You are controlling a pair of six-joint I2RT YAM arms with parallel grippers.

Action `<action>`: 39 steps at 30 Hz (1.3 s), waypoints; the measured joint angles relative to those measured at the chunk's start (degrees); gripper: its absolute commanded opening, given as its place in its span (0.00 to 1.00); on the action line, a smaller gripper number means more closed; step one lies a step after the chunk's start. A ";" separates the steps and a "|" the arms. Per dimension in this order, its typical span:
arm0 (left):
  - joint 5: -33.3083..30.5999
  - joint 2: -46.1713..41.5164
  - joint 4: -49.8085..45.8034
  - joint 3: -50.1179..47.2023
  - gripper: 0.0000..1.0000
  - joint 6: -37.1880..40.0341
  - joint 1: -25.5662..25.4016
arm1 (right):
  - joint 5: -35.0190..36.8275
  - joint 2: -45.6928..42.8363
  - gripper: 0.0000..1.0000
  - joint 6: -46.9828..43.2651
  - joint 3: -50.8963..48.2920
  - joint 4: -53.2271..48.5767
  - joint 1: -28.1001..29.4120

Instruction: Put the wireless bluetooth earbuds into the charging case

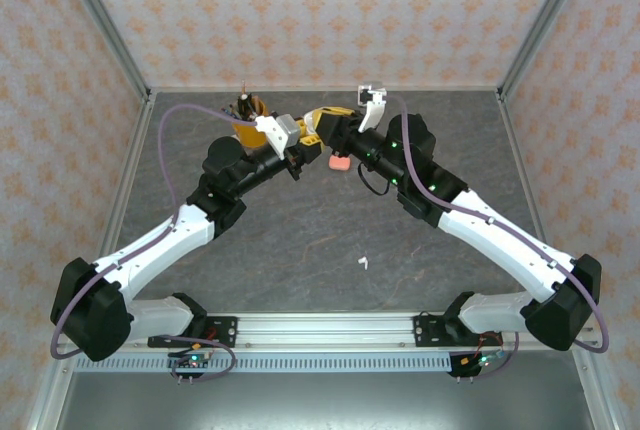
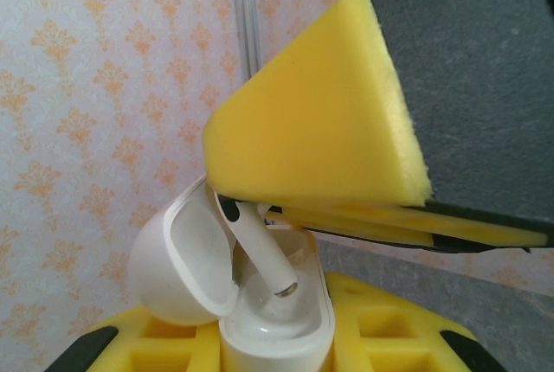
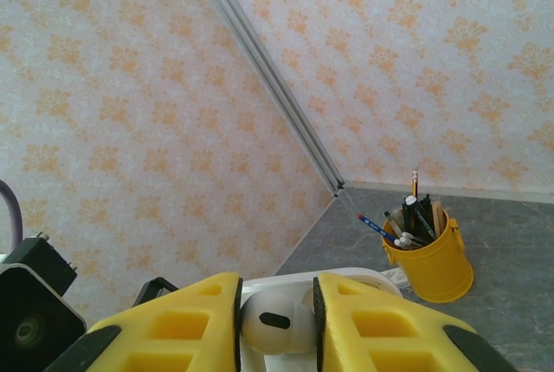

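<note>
The left claw [image 2: 273, 344] was clenched on the white charging case [image 2: 290, 324], whose body sat upright between its yellow fingers [image 2: 147, 348]. The case's lid stood open and was swung back toward 10 o'clock in the left wrist view.

The right claw [image 3: 277, 324] was clamped on a white earbud [image 3: 275, 322]. Its rounded head with a dark oval grille was pinched between the two yellow pads [image 3: 186, 320]. From the left wrist camera, that earbud hung at 12 o'clock over the case. Its stem slanted down toward 5 o'clock, and the metal tip sat inside the open mouth of the case, above the wells. Whether the tip touched the case's inner surface could not be told.

Seen from above, both claws met over the far middle of the grey desk [image 1: 300, 240], toward 12 o'clock. A salmon-pink case [image 1: 339, 162] lay on the desk at 6 o'clock of them. A yellow pencil cup [image 1: 247, 118] stood at 9 o'clock of the claws, holding pens and pencils. A tiny white piece [image 1: 364, 263], too small to make out but shaped like an earbud, lay alone nearer the arm bases, well apart from the claws at 5 o'clock.
</note>
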 measured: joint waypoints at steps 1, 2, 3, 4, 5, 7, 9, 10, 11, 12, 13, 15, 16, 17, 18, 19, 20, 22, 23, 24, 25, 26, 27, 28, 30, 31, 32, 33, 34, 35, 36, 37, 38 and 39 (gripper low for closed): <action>0.00 0.02 0.00 0.00 0.00 -0.09 0.00 | 0.00 0.00 0.26 0.04 -0.20 0.28 0.00; 0.00 0.17 0.00 0.00 0.00 -0.11 0.00 | 0.00 0.00 0.26 0.07 -0.39 0.50 0.00; -0.02 0.31 -0.02 0.02 0.00 -0.11 0.02 | 0.00 0.00 0.26 0.17 -0.63 0.74 -0.02; -0.02 0.50 -0.02 0.04 0.00 -0.13 0.02 | 0.00 0.00 0.26 0.22 -0.79 0.83 -0.09; -0.02 0.68 -0.02 0.09 0.00 -0.15 0.02 | 0.00 0.00 0.26 0.26 -1.01 1.09 -0.11; -0.04 0.87 -0.07 0.09 0.00 -0.35 0.02 | 0.00 0.00 0.26 0.48 -1.49 1.68 -0.22; -0.04 1.05 -0.04 0.13 0.00 -0.61 0.02 | -0.02 0.00 0.26 0.63 -1.79 2.08 -0.22; -0.07 1.09 -0.07 0.17 0.00 -0.81 0.02 | -0.02 0.00 0.26 0.63 -1.95 2.36 -0.22; -0.07 1.16 -0.07 0.22 0.00 -1.01 0.02 | -0.02 -0.02 0.26 0.63 -1.99 2.49 -0.22; -0.07 1.27 -0.04 0.28 0.00 -1.29 0.02 | -0.04 -0.02 0.26 0.61 -2.08 2.69 -0.22; -0.07 1.29 -0.04 0.33 0.00 -1.44 0.02 | -0.04 -0.02 0.26 0.61 -2.21 2.89 -0.22; -0.09 1.36 -0.07 0.31 0.00 -1.64 0.02 | -0.22 -0.11 0.25 0.59 -2.47 3.15 -0.22; -0.09 1.40 -0.04 0.31 0.00 -1.66 0.02 | -0.24 -0.13 0.25 0.61 -2.56 3.28 -0.22; -0.09 1.42 -0.07 0.33 0.00 -1.73 0.02 | -0.28 -0.17 0.25 0.59 -2.62 3.28 -0.22; -0.09 1.42 -0.09 0.33 0.00 -1.84 0.02 | -0.33 -0.22 0.25 0.55 -2.75 3.37 -0.20; -0.09 1.42 -0.09 0.33 0.00 -1.92 0.02 | -0.39 -0.31 0.25 0.42 -2.91 3.45 -0.20; -0.07 1.46 -0.07 0.33 0.00 -2.05 0.00 | -0.39 -0.37 0.25 0.31 -3.04 3.54 -0.20; -0.07 1.53 -0.07 0.33 0.00 -2.21 0.02 | -0.37 -0.48 0.25 -0.26 -3.28 3.67 0.02; -0.09 1.57 -0.07 0.33 0.00 -2.54 0.02 | -0.26 -0.50 0.25 -0.68 -3.34 3.69 0.26; -0.07 1.62 -0.07 0.33 0.00 -2.62 0.02 | -0.07 -0.50 0.25 -1.03 -3.39 3.69 0.50; -0.09 1.66 -0.07 0.33 0.00 -2.86 0.02 | 0.07 -0.55 0.25 -1.44 -3.43 3.69 0.79; -0.09 1.66 -0.07 0.33 0.00 -3.04 0.02 | 0.20 -0.57 0.25 -1.81 -3.50 3.72 1.07; -0.09 1.66 -0.07 0.33 0.00 -3.13 0.02 | 0.31 -0.57 0.25 -2.23 -3.52 3.72 1.40; -0.09 1.66 -0.07 0.33 0.00 -3.17 0.02 | 0.55 -0.57 0.24 -2.58 -3.58 3.85 1.73; -0.09 1.66 -0.07 0.33 0.00 -3.19 0.00 | 1.20 -0.63 0.24 -3.30 -3.93 4.37 2.08; -0.07 1.66 -0.07 0.33 0.00 -3.23 0.02 | 1.60 -0.66 0.24 -3.67 -4.22 4.76 2.21; -0.09 1.66 -0.09 0.33 0.00 -3.37 0.00 | 1.99 -0.68 0.24 -3.93 -4.46 5.05 2.34; -0.07 1.66 -0.11 0.33 0.00 -3.41 0.00 | 2.40 -0.70 0.23 -4.13 -4.63 5.40 2.45; -0.07 1.66 -0.11 0.33 0.00 -3.52 0.00 | 2.82 -0.70 0.23 -4.35 -4.83 5.68 2.56; -0.07 1.66 -0.11 0.33 0.00 -3.56 0.00 | 3.30 -0.70 0.22 -4.57 -4.98 5.99 2.67; -0.07 1.66 -0.11 0.33 0.00 -3.58 0.00 | 3.61 -0.72 0.22 -4.63 -5.09 6.21 2.73; -0.07 1.66 -0.11 0.33 0.00 -3.58 0.00 | 3.98 -0.70 0.22 -4.79 -5.14 6.27 2.82; -0.07 1.66 -0.11 0.33 0.00 -3.58 0.00 | 4.37 -0.72 0.22 -4.87 -5.14 6.27 2.89; -0.07 1.68 -0.11 0.33 0.00 -3.61 0.00 | 4.63 -0.70 0.21 -4.96 -5.14 6.29 2.93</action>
